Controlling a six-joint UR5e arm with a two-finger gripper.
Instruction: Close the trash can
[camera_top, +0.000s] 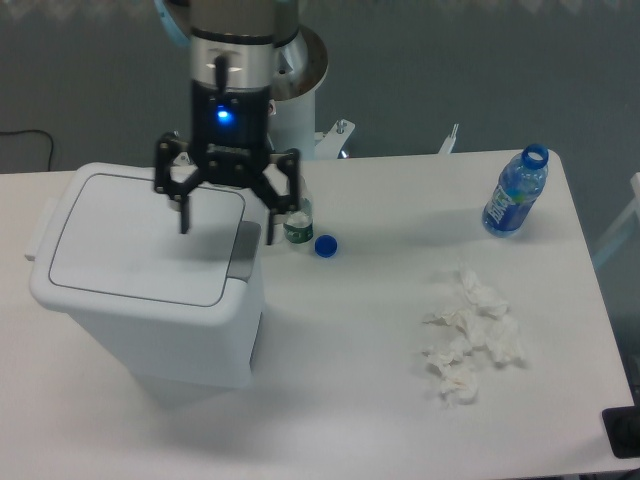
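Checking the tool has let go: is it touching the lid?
Cannot tell. In the one camera view the open tool hangs over the lid's right edge; the fingertips overlap it, so no gap or contact shows.

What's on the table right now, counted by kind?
Trash can: 1
Bottles: 2, a small one and a blue one
Loose cap: 1
Tissue pile: 1
Total: 5

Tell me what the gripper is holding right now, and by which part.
Nothing. The gripper is open and empty, hanging above the right edge of the large white plastic trash can, whose flat lid is down.
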